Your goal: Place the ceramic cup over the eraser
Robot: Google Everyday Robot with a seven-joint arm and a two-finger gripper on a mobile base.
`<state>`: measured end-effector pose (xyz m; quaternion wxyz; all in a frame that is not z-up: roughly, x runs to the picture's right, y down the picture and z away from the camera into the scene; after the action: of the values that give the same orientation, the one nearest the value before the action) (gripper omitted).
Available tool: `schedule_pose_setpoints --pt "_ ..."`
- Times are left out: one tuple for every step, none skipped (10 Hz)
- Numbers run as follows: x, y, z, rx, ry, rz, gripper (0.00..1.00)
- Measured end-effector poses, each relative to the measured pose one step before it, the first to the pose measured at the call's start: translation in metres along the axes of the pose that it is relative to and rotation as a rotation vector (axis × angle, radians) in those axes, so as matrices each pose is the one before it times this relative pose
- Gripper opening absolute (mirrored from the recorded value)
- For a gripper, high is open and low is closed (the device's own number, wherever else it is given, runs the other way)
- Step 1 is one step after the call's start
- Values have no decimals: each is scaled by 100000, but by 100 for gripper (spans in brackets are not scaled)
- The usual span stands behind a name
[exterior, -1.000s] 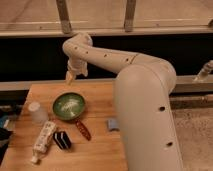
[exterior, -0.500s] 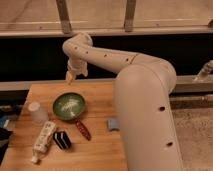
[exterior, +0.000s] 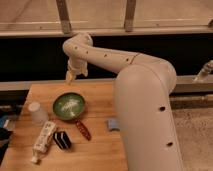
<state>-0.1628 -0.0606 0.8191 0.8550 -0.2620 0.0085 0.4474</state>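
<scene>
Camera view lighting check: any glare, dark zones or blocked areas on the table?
Camera view: dim, warm light on the table; pale sheen inside the green bowl; black band behind the gripper, which hangs open and empty above the table's far edge; the arm hides part of the table; ceramic cup and eraser in plain sight.

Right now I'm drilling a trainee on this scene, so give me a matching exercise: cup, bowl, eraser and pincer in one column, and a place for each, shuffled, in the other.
1. cup
2. bowl
3. eraser
4. pincer

a. between the tube and the red oblong
b. in the air over the table's far edge
c. mid-table, behind the eraser
d. by the table's side edge, beside the bowl

Pairs: 1-d, 2-c, 3-a, 4-b
</scene>
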Motion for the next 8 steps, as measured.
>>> schedule_pose_setpoints --pt "-247 310 -331 -464 -1095 -1608 66" --pt "-824 1080 -281 -1215 -1298 -3074 66" --pt "-1531 2028 -45 -1426 -652 -5279 66" --pt "-1014 1630 135 -730 78 -3801 66" --pt "-1212 2700 98 -70 833 -6035 66" --pt "-905 2702 119 331 1612 -5674 66" --pt "-843 2645 144 613 2192 -5262 66" --pt "-486 2054 181 -593 1861 -3406 66"
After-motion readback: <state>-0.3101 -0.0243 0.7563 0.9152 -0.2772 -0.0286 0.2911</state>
